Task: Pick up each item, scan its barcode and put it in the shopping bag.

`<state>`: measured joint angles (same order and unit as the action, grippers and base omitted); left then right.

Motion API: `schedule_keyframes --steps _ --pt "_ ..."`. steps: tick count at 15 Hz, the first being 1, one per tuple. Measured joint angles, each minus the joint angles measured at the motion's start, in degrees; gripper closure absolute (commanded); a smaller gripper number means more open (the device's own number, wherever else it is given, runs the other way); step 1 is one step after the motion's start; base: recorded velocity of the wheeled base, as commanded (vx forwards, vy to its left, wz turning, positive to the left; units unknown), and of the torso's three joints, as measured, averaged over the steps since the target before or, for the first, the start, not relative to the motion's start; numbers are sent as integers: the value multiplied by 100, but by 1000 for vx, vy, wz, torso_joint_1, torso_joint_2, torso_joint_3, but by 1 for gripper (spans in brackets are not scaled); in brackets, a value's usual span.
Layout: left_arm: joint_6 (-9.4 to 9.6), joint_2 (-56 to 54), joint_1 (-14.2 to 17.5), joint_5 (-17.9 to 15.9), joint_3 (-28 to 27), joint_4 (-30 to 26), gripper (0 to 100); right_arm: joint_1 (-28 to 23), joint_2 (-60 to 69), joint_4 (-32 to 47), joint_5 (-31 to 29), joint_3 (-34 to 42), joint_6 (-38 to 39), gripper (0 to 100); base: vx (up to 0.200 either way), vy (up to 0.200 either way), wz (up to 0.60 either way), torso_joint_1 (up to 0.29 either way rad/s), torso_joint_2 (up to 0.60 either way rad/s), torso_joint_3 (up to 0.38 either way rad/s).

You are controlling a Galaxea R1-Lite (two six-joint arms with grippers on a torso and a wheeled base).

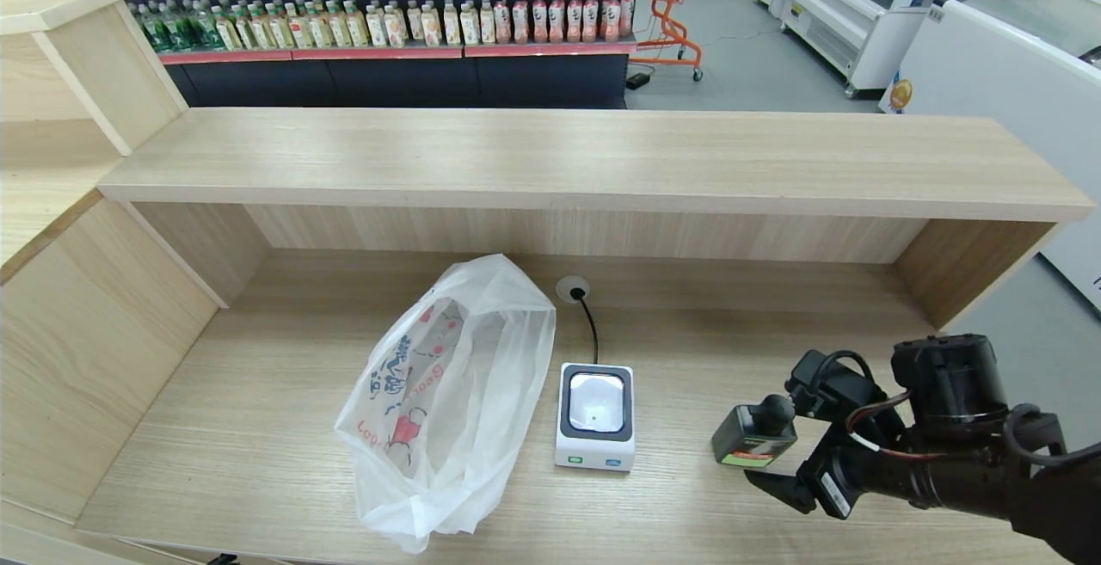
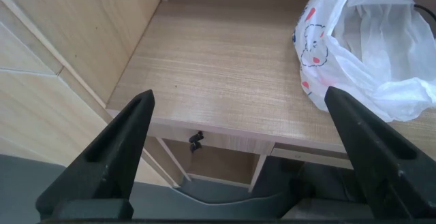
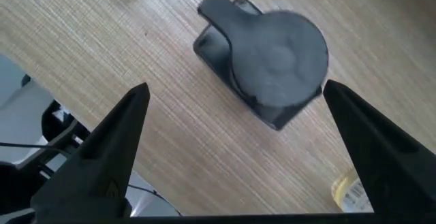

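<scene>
A small dark bottle (image 1: 755, 438) with a round black cap and a green and red label stands on the wooden counter, right of the scanner (image 1: 595, 414). My right gripper (image 1: 787, 455) is open just to the right of the bottle, close to it. From the right wrist, the bottle (image 3: 269, 64) is seen cap-on, just beyond the two spread fingers (image 3: 109, 156). The white printed shopping bag (image 1: 447, 402) lies open left of the scanner. My left gripper (image 2: 236, 101) is open and holds nothing, out in front of the counter's front edge, with the bag (image 2: 361, 40) ahead.
A black cable (image 1: 590, 324) runs from the scanner to a hole at the back of the counter. A raised shelf (image 1: 585, 161) overhangs the rear, and a side wall (image 1: 103, 324) closes the left. Bare counter (image 1: 731, 333) lies behind the bottle.
</scene>
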<state>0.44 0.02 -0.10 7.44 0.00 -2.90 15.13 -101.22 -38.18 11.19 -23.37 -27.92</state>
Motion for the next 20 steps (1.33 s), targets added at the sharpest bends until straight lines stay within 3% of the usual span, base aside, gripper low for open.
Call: schedule_keyframes --steps 7,8,15,20 --pt "0 0 5 0 0 0 0 286 -809 -864 13 -240 0 0 0 0 0 0 0 0" --pt "0 0 2 0 0 0 0 297 -892 -878 13 -269 0 100 0 0 0 0 0 0" --pt "0 0 2 2 0 1 0 311 -978 -1097 18 -402 33 100 0 0 0 0 0 0" --pt "0 0 0 0 0 1 0 284 157 -1119 18 -165 450 100 0 0 0 0 0 0"
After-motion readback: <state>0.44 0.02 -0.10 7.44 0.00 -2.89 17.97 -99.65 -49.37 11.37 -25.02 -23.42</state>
